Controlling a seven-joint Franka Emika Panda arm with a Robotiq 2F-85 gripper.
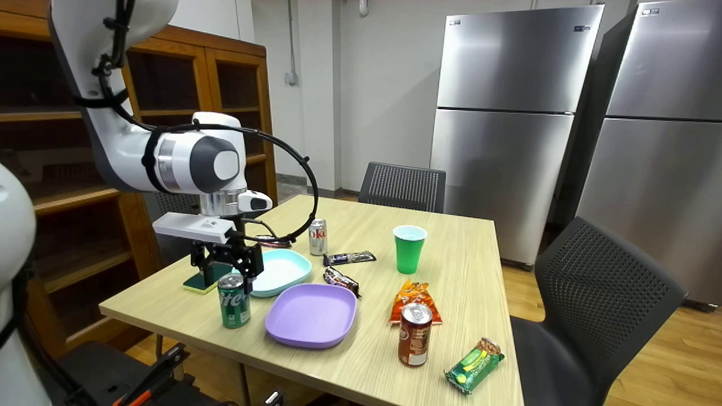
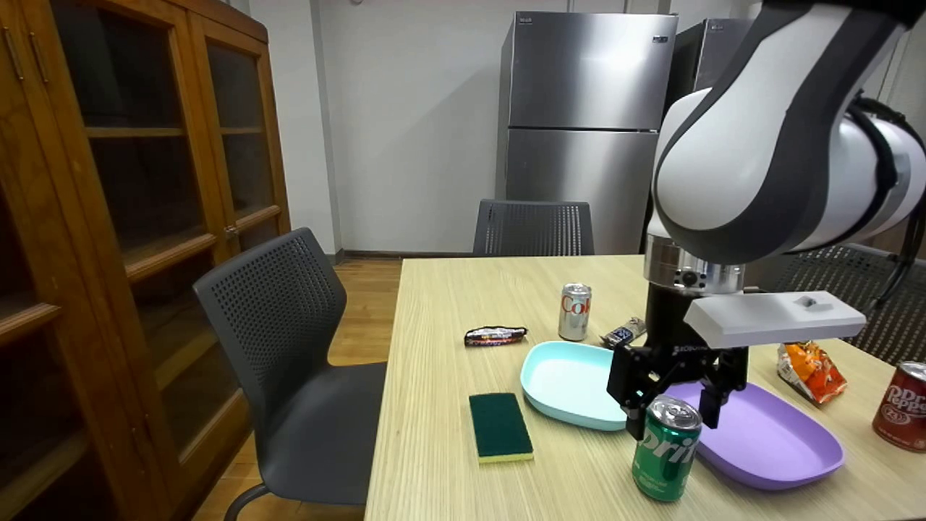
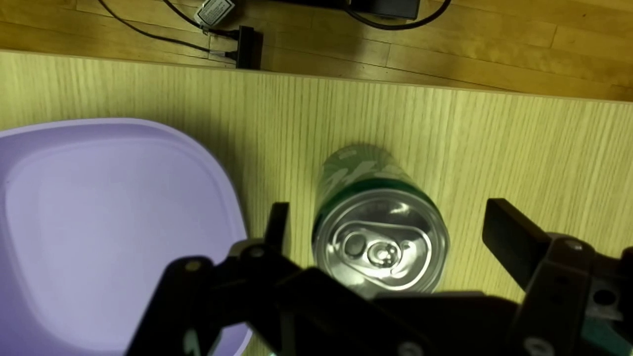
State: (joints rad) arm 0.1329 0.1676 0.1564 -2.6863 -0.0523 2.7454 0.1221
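The green cylindrical metal can [image 2: 664, 463] (probably stiff, slippery) is likely best grasped mid-body; the gripper [image 3: 386, 227] straddles its top, jaws apart.

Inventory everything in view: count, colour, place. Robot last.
Rectangular table: 1, beige, centre
Rounded purple plate: 1, purple, near table edge
Rounded turquoise plate: 1, turquoise, beside purple plate
Metal Sprite can: 1, green, beside purple plate
Metal Coke can: 1, silver, beyond turquoise plate
Crinkled bag: 1, orange, on table
Metal Dr Pepper can: 1, maroon, beside bag
Tapered cup: 1, green, on table
Flat packet: 1, green, near table edge
Wrapped bars: 3, dark, near turquoise plate
Rectangular sponge: 1, green/yellow, on table
Mesh chairs: 3, charcoal, around table
Metal refrigerators: 2, silver, background
Wooden cabinet: 1, brown, background
Cables: several, black, floor
Robot arm: 1, white/grey, above table
Gripper: 1, black, open, straddling Sprite can
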